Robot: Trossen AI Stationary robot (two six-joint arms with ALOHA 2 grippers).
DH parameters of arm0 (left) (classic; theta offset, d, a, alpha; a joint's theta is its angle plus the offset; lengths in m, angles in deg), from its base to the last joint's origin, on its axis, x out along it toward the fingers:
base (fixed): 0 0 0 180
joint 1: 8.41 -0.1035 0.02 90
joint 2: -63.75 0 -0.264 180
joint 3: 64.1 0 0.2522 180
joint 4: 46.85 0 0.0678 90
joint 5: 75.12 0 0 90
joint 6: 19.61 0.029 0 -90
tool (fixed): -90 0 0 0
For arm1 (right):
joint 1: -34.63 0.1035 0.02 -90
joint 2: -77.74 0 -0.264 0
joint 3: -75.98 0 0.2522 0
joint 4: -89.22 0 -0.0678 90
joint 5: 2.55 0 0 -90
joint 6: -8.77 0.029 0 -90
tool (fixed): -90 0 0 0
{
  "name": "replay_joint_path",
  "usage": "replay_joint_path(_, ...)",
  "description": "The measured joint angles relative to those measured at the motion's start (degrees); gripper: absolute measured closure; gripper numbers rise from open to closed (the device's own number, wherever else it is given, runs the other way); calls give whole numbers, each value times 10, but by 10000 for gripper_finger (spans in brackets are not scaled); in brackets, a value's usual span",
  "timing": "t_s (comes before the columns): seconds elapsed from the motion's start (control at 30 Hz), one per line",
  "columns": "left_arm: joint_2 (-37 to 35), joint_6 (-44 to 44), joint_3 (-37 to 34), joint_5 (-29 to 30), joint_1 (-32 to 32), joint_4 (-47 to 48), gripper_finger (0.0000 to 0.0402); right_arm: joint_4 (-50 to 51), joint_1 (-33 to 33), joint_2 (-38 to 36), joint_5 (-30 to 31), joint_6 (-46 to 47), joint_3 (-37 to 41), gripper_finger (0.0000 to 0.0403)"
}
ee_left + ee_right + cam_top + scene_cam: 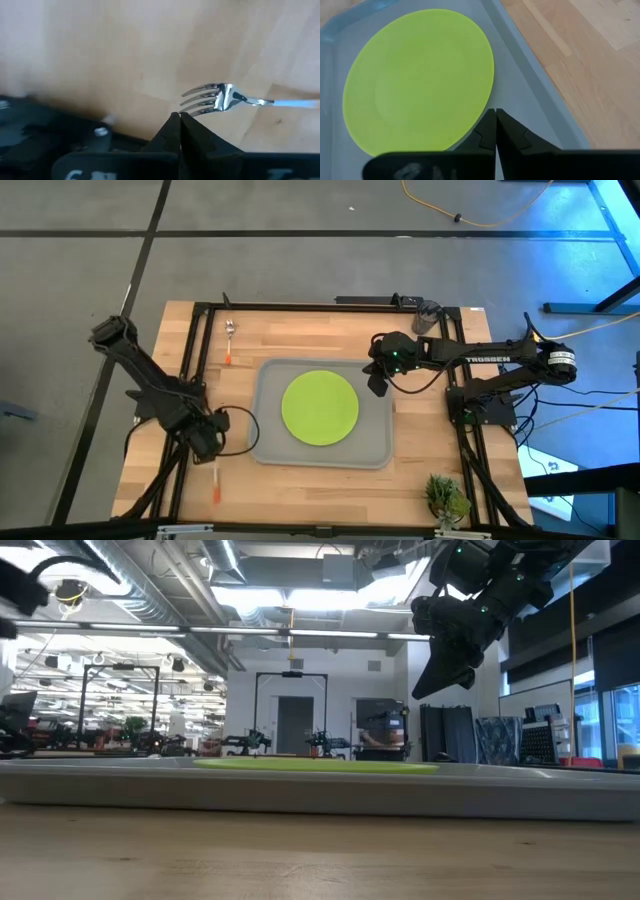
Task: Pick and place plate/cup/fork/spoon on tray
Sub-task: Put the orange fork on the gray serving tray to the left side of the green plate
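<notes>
The left gripper (180, 116) has its two fingers pressed together, with the fork's tines between them. It is low over the wooden table (420, 450), near the left front corner of the tray (262, 448). The fork (220, 99) is held by its tines in the closed fingertips, lifted off the wood. Its silver tines point toward the gripper and its thin handle runs away from it. In the high view the fork (215, 480) sticks out in front of the left gripper (205, 442), with the orange end of the handle toward the front edge of the table.

The right gripper (496, 112) is also clenched and holds nothing. It hangs above the right rim of the tray, and in the low view it (430, 680) is clearly up in the air.

The lime-green plate (320, 407) lies flat in the middle of the light-grey tray. The spoon (229, 340) rests on the table near the back left corner, apart from the tray. The dark cup (429, 315) stands at the back edge of the table, behind the right arm. A small green plant (446, 498) is at the front right corner of the table.
</notes>
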Motion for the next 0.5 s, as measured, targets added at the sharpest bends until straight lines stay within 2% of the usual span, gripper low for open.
replay_joint_path(0.17,-12,30,30,0,-32,57,401,0,0,0,1,-1,0,397)
replay_joint_path(0.5,-13,90,68,16,-78,87,401,0,0,0,1,-2,0,397)
